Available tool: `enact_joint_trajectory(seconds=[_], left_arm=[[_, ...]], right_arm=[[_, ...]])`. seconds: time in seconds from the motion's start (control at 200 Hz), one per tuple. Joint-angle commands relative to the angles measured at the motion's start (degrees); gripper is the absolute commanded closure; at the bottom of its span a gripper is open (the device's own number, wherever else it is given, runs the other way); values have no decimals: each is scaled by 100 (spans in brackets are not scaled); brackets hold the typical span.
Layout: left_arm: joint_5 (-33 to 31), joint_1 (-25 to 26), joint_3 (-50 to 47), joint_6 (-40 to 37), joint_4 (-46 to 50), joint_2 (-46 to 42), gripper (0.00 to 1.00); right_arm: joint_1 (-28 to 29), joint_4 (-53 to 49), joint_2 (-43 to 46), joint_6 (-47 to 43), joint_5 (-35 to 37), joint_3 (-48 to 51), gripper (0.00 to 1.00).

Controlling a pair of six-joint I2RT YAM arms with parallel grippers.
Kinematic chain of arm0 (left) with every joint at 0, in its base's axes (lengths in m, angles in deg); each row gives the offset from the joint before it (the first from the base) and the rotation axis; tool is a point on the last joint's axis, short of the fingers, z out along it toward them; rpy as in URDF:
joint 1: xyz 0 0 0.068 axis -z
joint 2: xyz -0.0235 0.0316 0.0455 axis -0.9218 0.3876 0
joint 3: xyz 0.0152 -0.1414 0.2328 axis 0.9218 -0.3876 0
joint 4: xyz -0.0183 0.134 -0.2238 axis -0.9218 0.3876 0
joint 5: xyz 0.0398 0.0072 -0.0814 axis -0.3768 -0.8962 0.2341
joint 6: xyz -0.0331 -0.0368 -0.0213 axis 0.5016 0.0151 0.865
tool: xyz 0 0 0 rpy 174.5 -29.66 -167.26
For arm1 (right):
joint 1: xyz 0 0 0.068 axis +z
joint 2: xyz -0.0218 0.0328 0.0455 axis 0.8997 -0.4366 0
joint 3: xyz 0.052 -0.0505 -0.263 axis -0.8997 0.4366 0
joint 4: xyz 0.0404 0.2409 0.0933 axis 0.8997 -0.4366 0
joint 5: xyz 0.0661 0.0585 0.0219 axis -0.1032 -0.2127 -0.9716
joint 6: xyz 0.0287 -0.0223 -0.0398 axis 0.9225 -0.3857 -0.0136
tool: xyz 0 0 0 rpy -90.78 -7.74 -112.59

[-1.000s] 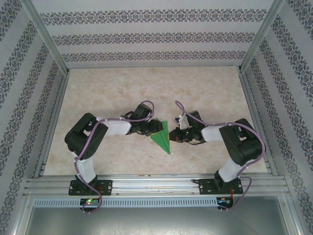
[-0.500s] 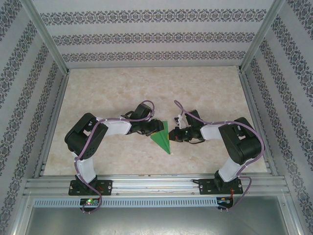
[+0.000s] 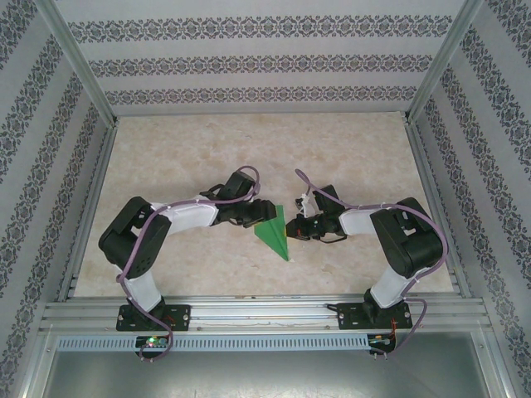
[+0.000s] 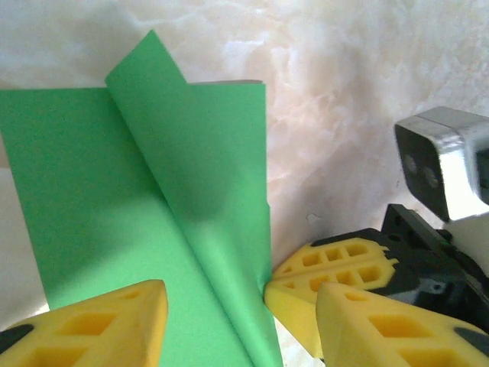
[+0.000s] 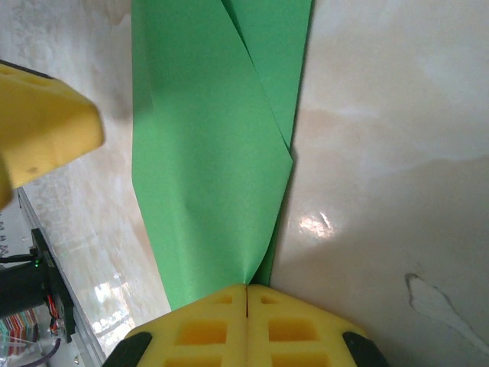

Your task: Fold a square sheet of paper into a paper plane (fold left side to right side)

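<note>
The green sheet of paper (image 3: 272, 235) lies mid-table, folded into a narrow dart shape whose point faces the near edge. In the left wrist view the paper (image 4: 153, 214) shows a diagonal crease and a raised flap. My left gripper (image 3: 267, 214) hovers over its left part, open, with one yellow finger (image 4: 92, 325) above the paper and the other (image 4: 382, 321) above bare table. My right gripper (image 3: 290, 231) is at the paper's right edge, its yellow tips (image 5: 246, 289) shut together where the paper (image 5: 206, 168) buckles up into their seam.
The marble-look tabletop (image 3: 182, 157) is bounded by aluminium rails (image 3: 265, 311) at the near edge and patterned walls on three sides. The right wrist's camera housing (image 4: 447, 160) stands close to my left gripper's right finger. One left finger (image 5: 46, 122) shows beside the paper.
My left gripper's jaws have spread wider and the left arm's elbow has swung out to the left. The paper and the right arm stay put.
</note>
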Motion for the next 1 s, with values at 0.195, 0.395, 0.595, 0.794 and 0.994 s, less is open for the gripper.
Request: enact_joint_trajectory(seconds=[0.195, 0.395, 0.595, 0.794, 0.994], left_arm=[[762, 63, 411, -77, -251, 187, 72], [886, 114, 631, -76, -222, 644, 81], [847, 112, 674, -181, -144, 900, 81], [622, 90, 621, -306, 87, 1007, 81], [461, 80, 463, -304, 137, 1037, 81]], right_arm=[[200, -235, -418, -40, 650, 123, 100], [234, -291, -437, -51, 700, 92, 100], [261, -391, -480, -102, 722, 52, 100], [261, -441, -489, -120, 748, 30, 100], [262, -472, -490, -136, 748, 26, 100]])
